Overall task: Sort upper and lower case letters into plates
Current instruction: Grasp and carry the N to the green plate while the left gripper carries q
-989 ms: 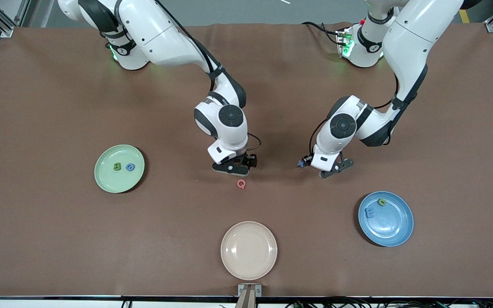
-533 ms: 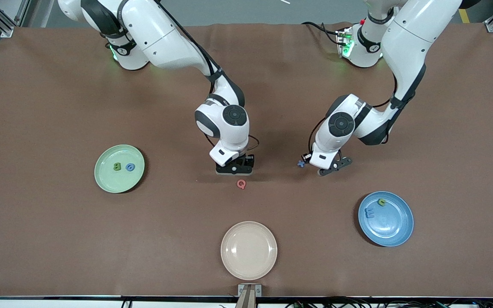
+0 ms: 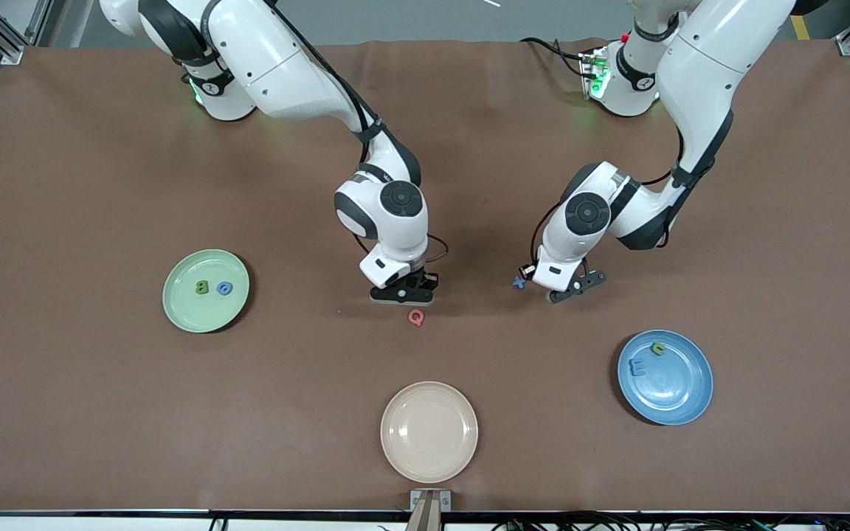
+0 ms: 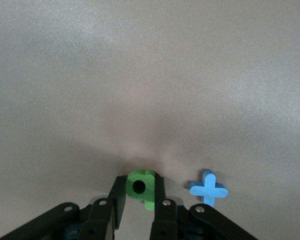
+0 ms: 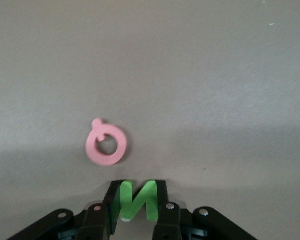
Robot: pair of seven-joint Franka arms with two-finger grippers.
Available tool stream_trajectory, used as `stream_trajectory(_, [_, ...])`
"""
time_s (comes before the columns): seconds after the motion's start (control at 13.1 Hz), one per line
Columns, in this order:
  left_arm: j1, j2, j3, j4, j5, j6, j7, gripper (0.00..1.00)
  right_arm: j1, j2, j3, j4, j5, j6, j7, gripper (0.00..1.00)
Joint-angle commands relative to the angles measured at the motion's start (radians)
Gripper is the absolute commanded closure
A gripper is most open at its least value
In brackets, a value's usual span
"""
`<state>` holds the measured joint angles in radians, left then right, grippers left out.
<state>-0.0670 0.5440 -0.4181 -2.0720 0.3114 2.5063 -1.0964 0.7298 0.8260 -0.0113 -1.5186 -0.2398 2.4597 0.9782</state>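
Both end effectors newly clamped: left (image 4: 138, 200) on green letter (image 4: 141, 187), right (image 5: 137, 205) on green N (image 5: 138, 199), red Q (image 5: 106, 146) beside.

A beige cream plate (image 3: 429, 431) sits on the brown table cover (image 3: 100, 413), close to the table edge nearest the front camera and about midway between the two arms' ends. Just below it, at that edge, a small grey bracket (image 3: 430, 503) is fixed.

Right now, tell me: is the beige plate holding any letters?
No, the beige plate holds nothing; the red Q lies on the table farther from the front camera.
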Motion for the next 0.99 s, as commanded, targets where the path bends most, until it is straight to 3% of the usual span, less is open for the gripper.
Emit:
stream_trajectory(0.0, [-0.005,0.016,0.001,0.02,0.015,0.009,-0.02,0.82,-0.074,-0.021,0.013,-0.03,0.014,0.002,-0.063,1.0])
stream_trajectory(0.15, [-0.004,0.014,0.001,0.032,0.015,0.006,-0.02,0.92,-0.206,-0.112,0.066,-0.105,0.049,-0.033,-0.233,1.0])
stream_trajectory(0.38, [0.01,-0.012,0.001,0.058,0.017,-0.009,-0.013,0.93,-0.551,-0.29,0.239,-0.265,0.085,-0.126,-0.58,1.0])
stream_trajectory(0.53, [0.012,-0.022,0.007,0.127,0.017,-0.07,-0.007,0.93,-0.753,-0.379,0.321,-0.397,0.086,-0.134,-0.763,1.0])
stream_trajectory(0.68, [0.028,-0.018,0.018,0.248,0.015,-0.177,0.05,0.93,-0.916,-0.444,0.367,-0.527,0.086,-0.12,-0.918,1.0])
stream_trajectory(0.91, [0.114,-0.003,0.021,0.363,0.015,-0.225,0.28,0.92,-1.024,-0.498,0.381,-0.733,0.086,0.0,-0.963,0.99])
